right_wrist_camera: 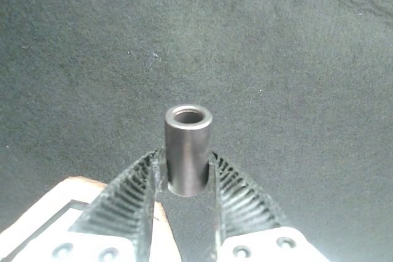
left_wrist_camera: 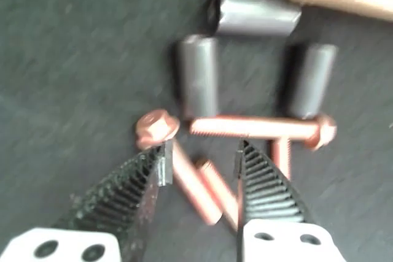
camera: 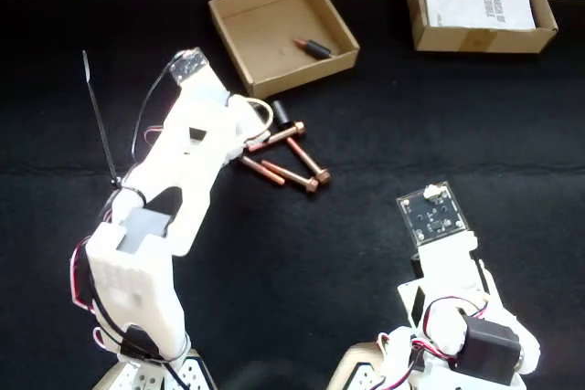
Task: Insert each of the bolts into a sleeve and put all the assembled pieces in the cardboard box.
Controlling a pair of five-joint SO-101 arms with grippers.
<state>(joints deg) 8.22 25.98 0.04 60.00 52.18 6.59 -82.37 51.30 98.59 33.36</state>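
The left gripper (left_wrist_camera: 202, 151) hangs open astride a copper hex-head bolt (left_wrist_camera: 187, 182) lying flat mid-desk (camera: 457, 116), its shaft slanting between the jaws. Nearer the front edge, the right gripper (right_wrist_camera: 184, 159) clamps a dark steel cylindrical sleeve (right_wrist_camera: 188, 142) upright.

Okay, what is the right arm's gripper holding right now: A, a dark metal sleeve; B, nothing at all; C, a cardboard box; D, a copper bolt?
A: the right gripper is shut on a dark sleeve whose hollow end sticks out in front.
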